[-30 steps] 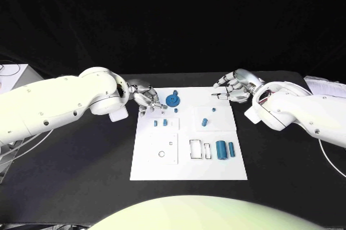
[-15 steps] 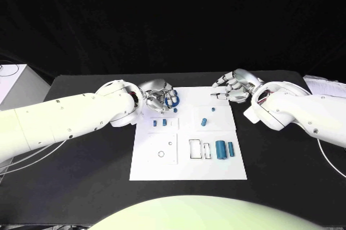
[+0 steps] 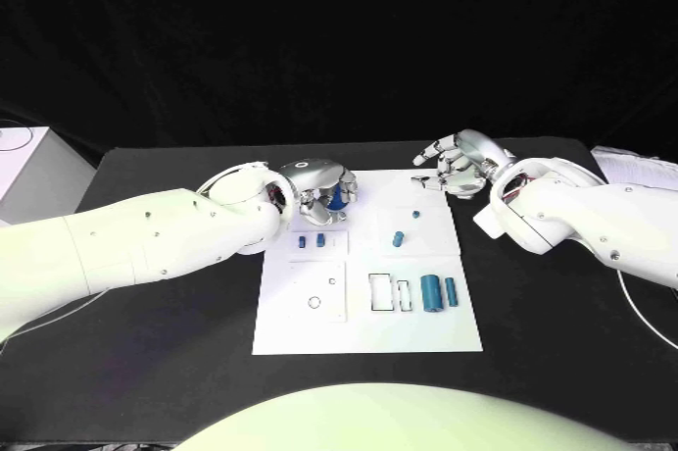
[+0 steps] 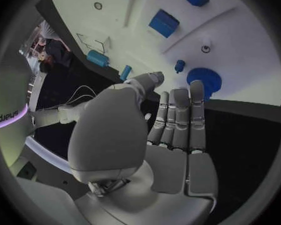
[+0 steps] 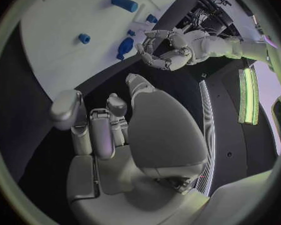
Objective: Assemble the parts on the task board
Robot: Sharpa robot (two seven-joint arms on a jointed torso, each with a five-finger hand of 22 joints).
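Head view: left hand (image 3: 319,189) hovers over the blue disc (image 4: 204,78) at the board's (image 3: 367,324) far edge, fingers curled down around it (poised to grasp, I judge). Right hand (image 3: 455,163) waits nearby, empty, fingers loosely curled.

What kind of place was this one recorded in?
Probably a robotics lab bench: a black table against a black backdrop, a white task board with small blue parts, and cables beside the table.
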